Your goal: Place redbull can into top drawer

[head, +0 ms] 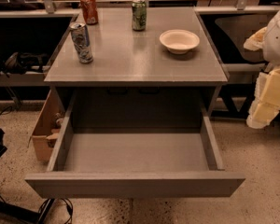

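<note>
The redbull can (81, 42) stands upright near the left edge of the grey cabinet top (140, 64). It is slim and silver with blue patches. The top drawer (135, 183) is pulled wide open toward me, and its grey interior holds nothing. My gripper (266, 101) hangs at the far right edge of the view, beside the cabinet and higher than the drawer. It is well apart from the can and holds nothing that I can see.
A red-orange can (89, 8) and a green can (139, 14) stand at the back of the top. A white bowl (179, 40) sits at the right. A cardboard box (43, 132) lies on the floor left of the cabinet. Cables (56, 209) trail at the lower left.
</note>
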{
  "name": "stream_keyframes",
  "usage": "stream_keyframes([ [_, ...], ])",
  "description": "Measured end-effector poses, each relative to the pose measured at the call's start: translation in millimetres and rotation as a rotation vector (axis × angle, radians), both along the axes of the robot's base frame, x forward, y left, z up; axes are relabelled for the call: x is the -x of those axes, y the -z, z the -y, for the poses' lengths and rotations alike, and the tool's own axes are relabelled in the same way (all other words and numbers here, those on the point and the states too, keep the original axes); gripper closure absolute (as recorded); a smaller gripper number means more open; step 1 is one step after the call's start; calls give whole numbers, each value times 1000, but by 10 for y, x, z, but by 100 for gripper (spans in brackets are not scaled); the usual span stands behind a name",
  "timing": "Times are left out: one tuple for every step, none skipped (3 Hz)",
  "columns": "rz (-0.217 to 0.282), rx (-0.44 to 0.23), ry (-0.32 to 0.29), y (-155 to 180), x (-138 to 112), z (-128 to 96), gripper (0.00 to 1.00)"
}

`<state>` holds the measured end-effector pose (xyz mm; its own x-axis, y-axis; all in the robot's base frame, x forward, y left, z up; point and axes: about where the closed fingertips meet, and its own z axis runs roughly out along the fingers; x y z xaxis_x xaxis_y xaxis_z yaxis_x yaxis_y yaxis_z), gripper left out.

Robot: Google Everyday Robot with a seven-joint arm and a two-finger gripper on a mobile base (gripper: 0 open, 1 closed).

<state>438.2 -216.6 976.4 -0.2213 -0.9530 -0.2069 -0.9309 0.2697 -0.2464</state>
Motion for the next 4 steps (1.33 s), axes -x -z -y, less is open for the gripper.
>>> stream_keyframes([
  [0, 0, 0, 0, 0, 0, 0],
  [35, -69, 1, 52, -310, -90, 0],
  [103, -342, -18, 340, -1009, -477, 0],
  [174, -641, -103, 544, -1462, -1037, 0],
])
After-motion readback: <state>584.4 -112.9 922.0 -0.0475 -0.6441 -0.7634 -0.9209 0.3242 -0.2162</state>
